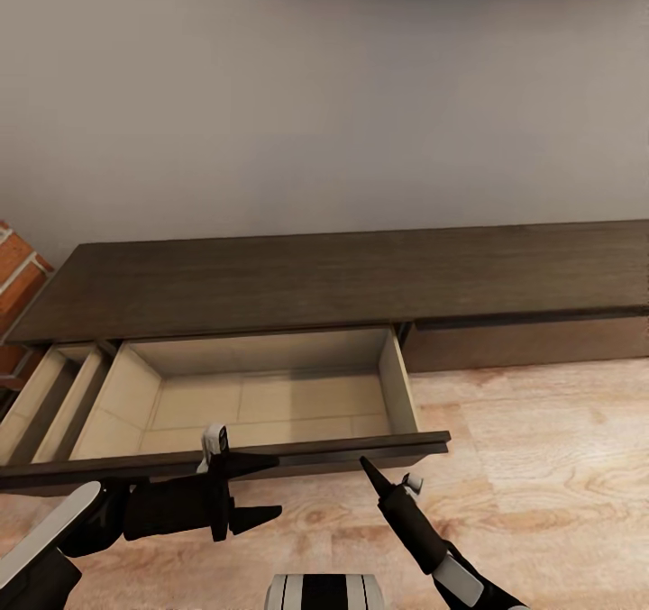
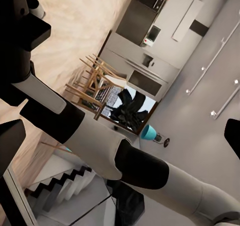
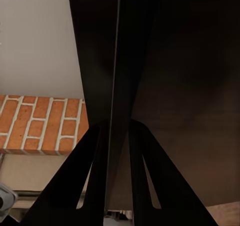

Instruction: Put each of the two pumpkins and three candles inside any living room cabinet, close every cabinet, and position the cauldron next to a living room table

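The right pincer (image 1: 368, 466) is at the pulled-out drawer front (image 1: 270, 457) of the cabinet (image 1: 361, 277), its long axis running sideways, while the released left pincer (image 1: 261, 488) is hovering just below.

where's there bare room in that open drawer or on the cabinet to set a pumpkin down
The open drawer is bare between its pale side walls. The cabinet top is bare under the wall. It is crowded at the drawer's front edge, where the left gripper and right gripper sit.

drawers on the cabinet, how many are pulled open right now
1: the wide drawer at the middle, nothing visible inside, with narrower compartments at the left picture edge, partly cut off. The front panel to the right sits shut.
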